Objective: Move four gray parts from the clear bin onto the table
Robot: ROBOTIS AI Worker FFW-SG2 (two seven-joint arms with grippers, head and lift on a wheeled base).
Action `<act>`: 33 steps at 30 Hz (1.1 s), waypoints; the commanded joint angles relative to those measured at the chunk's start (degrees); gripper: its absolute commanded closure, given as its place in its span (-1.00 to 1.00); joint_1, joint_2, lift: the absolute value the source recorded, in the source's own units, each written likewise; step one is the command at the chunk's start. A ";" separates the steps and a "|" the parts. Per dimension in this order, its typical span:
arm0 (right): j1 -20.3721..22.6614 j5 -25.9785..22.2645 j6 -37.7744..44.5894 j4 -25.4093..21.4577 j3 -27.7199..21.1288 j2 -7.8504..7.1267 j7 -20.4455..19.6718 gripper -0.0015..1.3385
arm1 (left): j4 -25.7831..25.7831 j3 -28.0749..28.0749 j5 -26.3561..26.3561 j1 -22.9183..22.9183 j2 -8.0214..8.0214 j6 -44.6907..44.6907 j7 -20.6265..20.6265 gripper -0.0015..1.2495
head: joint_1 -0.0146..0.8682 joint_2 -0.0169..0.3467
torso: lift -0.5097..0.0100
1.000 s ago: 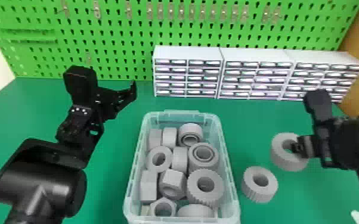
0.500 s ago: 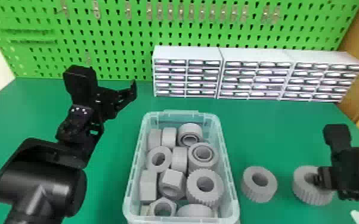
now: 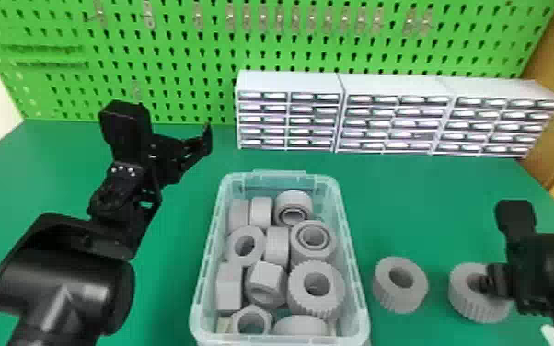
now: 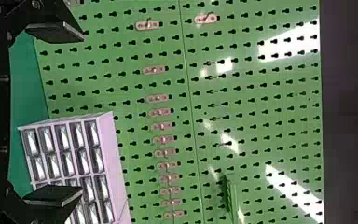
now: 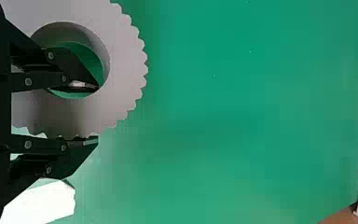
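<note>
The right gripper (image 3: 494, 281) is low over the table at the right, shut on a gray toothed ring (image 3: 462, 299). In the right wrist view, the right gripper (image 5: 98, 112) has one finger inside the hole of this gray ring (image 5: 126, 70) and the other against its outer edge. Left of it, a second gray ring (image 3: 399, 294) lies on the table. The clear bin (image 3: 356, 280) holds several gray parts, among them a large toothed ring (image 3: 297, 294) and a hex nut (image 3: 264, 313). Parked left of the bin, the left gripper (image 3: 184, 154) is open; its wrist view shows the left gripper (image 4: 81, 112) holding nothing.
White drawer cabinets (image 3: 290, 83) stand along the back of the green table (image 3: 405, 198), in front of a green pegboard (image 3: 216, 50). A white object (image 3: 550, 335) lies at the lower right, close to the right arm.
The right gripper has moved right and toward the robot, taking the toothed ring from behind the second ring to a spot on its right. The left arm has kept still.
</note>
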 commanded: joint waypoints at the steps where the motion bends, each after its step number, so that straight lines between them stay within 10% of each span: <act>1: 0.00 -0.19 -0.50 0.61 -0.43 0.09 0.00 0.64 | -0.05 0.06 -0.07 0.00 -0.05 0.00 0.00 -0.78 | 0.59 -0.76 | 0.77; 23: 0.88 -0.89 -4.36 0.87 -2.02 1.41 0.00 -0.18 | 0.04 0.41 -0.07 0.08 -0.23 0.00 0.00 -0.78 | 0.59 -0.76 | 0.77; 33: -0.62 -0.80 -1.29 -2.56 0.01 0.88 0.00 -0.22 | -0.05 0.50 -0.07 0.17 -0.23 0.00 0.00 -0.78 | 0.59 -0.76 | 0.77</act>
